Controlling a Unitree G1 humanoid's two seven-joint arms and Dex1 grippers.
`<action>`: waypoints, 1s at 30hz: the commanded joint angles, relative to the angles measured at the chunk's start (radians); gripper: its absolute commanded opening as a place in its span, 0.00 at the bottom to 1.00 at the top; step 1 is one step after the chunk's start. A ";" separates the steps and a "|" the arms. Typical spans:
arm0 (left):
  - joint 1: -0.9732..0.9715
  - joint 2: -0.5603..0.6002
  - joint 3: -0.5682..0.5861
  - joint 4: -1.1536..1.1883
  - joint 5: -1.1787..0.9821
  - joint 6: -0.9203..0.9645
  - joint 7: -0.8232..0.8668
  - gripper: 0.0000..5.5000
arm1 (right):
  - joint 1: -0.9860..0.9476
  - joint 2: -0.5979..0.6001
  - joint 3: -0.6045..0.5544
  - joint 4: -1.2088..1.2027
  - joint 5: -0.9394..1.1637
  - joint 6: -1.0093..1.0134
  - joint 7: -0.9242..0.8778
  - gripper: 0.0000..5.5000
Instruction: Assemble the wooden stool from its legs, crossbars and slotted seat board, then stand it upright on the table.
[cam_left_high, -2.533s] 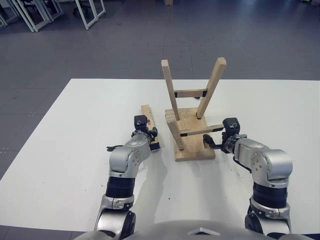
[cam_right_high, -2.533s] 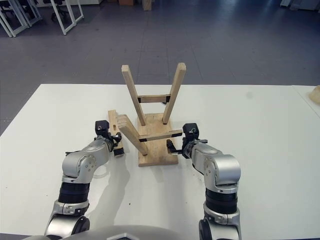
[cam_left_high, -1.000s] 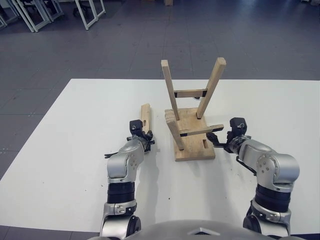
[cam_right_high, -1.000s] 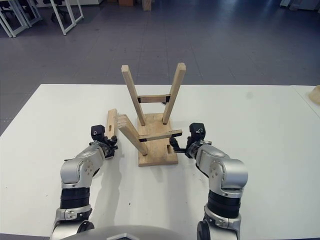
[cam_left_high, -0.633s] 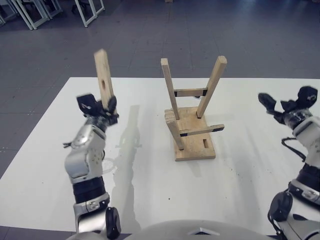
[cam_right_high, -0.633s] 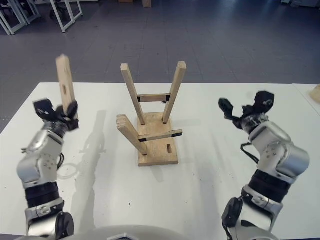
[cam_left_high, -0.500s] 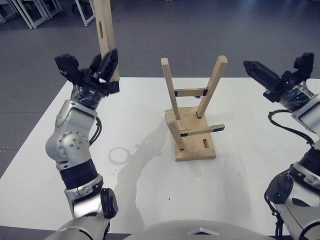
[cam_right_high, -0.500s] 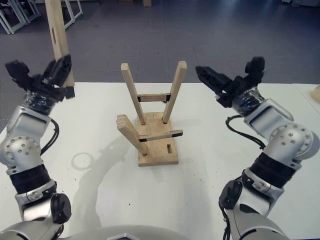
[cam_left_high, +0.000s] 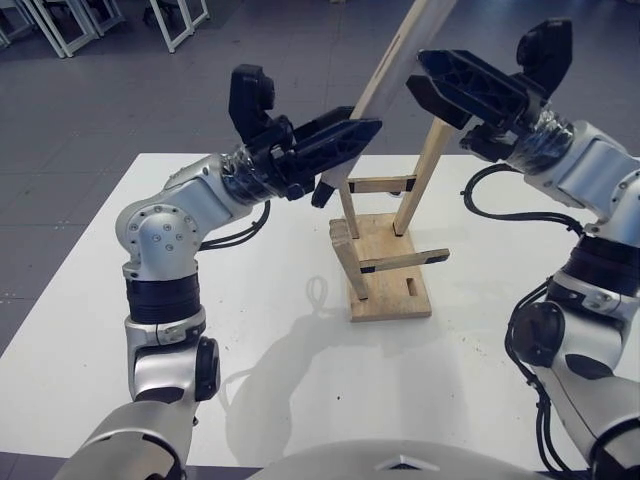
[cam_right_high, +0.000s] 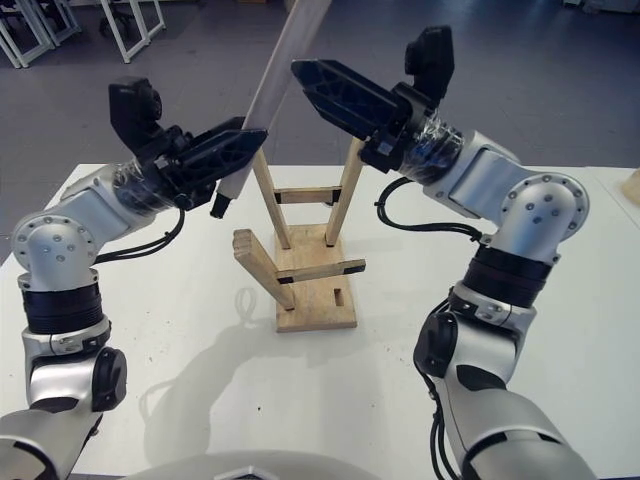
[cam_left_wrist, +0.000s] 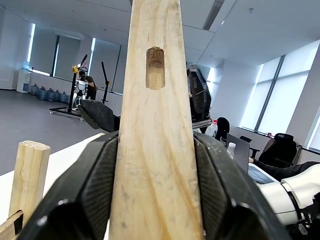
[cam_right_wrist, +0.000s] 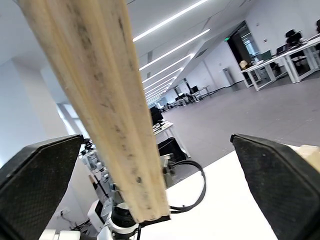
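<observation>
One leg left to fit, by my read. The left gripper (cam_left_high: 350, 140) is clenched on the loose leg (cam_left_high: 395, 60), which is raised well above the seat board (cam_left_high: 395, 300), lower end toward the board's left side, slanting up. The right gripper (cam_left_high: 480, 48) is up above the board too, jaws spread wide either side of that leg's upper part, not touching it. Looks like a handover or two-hand regrip. Next move calls for closing the right on the leg and turning it so the mortise (cam_left_wrist: 155, 75) faces the free end of the near crossbar (cam_left_high: 405, 261). Then seat its end in the empty slot (cam_left_high: 413, 287) at the board's near right corner, and flip the stool onto its feet. Count:
- Four legs: far left leg (cam_left_high: 340, 180) and far right leg (cam_left_high: 420, 180) upright on the board, leaning leg (cam_left_high: 348, 262) at its near left, one in the air.
- Two crossbars, the far crossbar (cam_left_high: 382, 186) joining the upright pair.
- One seat board, flat on the table (cam_left_high: 150, 300).
</observation>
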 joint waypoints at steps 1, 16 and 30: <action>-0.040 0.011 -0.023 0.029 0.028 -0.015 -0.043 0.37 | -0.006 -0.027 0.043 -0.029 0.046 0.011 0.023 1.00; -0.048 0.032 -0.083 0.035 0.047 0.008 -0.133 0.37 | 0.010 -0.071 0.169 -0.027 0.029 -0.036 0.081 0.63; -0.076 0.028 -0.056 0.075 0.051 0.034 -0.121 0.44 | -0.041 -0.066 0.146 0.052 0.045 -0.068 0.040 0.41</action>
